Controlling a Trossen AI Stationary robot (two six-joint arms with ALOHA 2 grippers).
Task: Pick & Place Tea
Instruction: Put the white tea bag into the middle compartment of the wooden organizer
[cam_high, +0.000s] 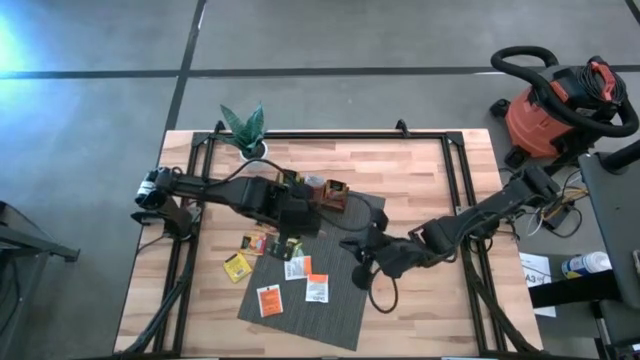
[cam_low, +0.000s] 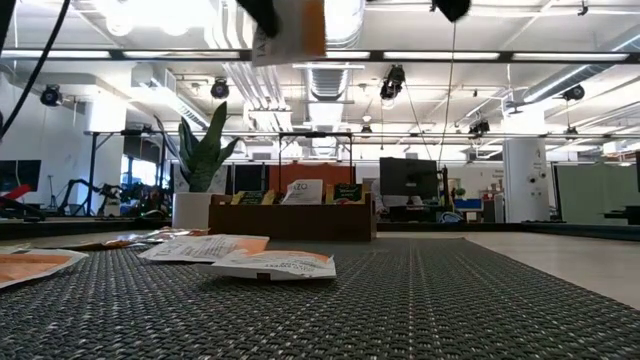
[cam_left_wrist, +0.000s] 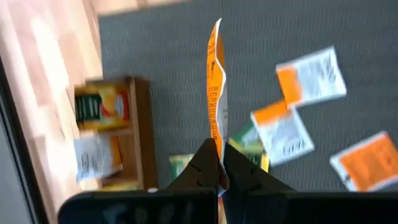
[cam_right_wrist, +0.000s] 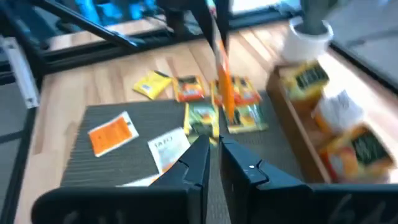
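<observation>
My left gripper (cam_left_wrist: 219, 167) is shut on a white-and-orange tea sachet (cam_left_wrist: 215, 93) above the grey mat (cam_high: 335, 305). The low view shows that sachet (cam_low: 290, 30) high over the mat. My right gripper (cam_right_wrist: 214, 155) hovers over the mat's right part (cam_high: 354, 246), its fingers a narrow gap apart with nothing between them; the held sachet (cam_right_wrist: 222, 74) hangs ahead of it. Several more sachets (cam_high: 298, 268) lie flat on the mat, and others (cam_high: 237, 266) lie on the wood beside it. The wooden tray (cam_high: 325, 192) at the mat's far edge holds sachets in its compartments. My left gripper pinches the sachet between its two fingers at one edge (cam_left_wrist: 217, 149). The fingers come steeply from above. The sachet sticks out beyond the fingertips, seen edge-on, hanging below them and lifted clear of the mat.
A potted plant (cam_high: 245, 128) stands at the table's far edge, left of the tray. A red shop vacuum (cam_high: 560, 105) sits on the floor beyond the table's right side. Black frame rails (cam_high: 190, 230) run along both table sides.
</observation>
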